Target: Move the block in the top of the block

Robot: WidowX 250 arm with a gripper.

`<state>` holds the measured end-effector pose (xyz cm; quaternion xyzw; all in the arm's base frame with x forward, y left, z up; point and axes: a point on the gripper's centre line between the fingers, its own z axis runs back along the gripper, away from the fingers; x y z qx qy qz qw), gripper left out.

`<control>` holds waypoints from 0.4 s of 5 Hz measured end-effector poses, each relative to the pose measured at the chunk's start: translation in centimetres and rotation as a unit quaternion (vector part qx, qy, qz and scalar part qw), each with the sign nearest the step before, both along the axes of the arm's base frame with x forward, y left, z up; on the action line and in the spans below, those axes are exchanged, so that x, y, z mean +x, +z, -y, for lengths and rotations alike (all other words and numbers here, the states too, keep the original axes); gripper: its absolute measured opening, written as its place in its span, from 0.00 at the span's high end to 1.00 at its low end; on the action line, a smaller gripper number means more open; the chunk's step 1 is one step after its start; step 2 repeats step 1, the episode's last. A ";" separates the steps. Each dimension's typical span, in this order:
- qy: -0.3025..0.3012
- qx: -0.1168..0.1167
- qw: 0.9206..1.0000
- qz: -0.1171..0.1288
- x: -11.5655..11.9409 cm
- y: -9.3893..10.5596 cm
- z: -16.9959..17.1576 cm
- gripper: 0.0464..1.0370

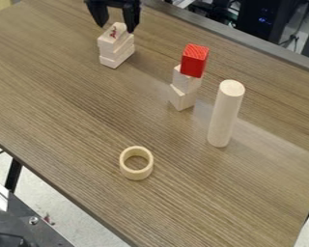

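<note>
Wood-grained worktop [73,116] carries two block stacks. An off-centre grasp could knock the pale wooden block with a dark red mark [110,40] off the top of its low stack [118,58]; placed askew, it could topple the bright red wooden block [195,60] on its uneven pale tower [185,82]. The black end effector [116,26] points downward, fingers parted, close to the marked block.
</note>
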<state>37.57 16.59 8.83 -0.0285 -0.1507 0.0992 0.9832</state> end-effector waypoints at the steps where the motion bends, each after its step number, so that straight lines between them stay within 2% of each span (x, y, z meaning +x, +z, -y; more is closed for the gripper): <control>1: -0.011 0.032 0.999 0.014 -0.8 2.4 0.2 0.04; 2: -0.011 0.032 0.999 0.014 -0.8 2.4 0.2 0.04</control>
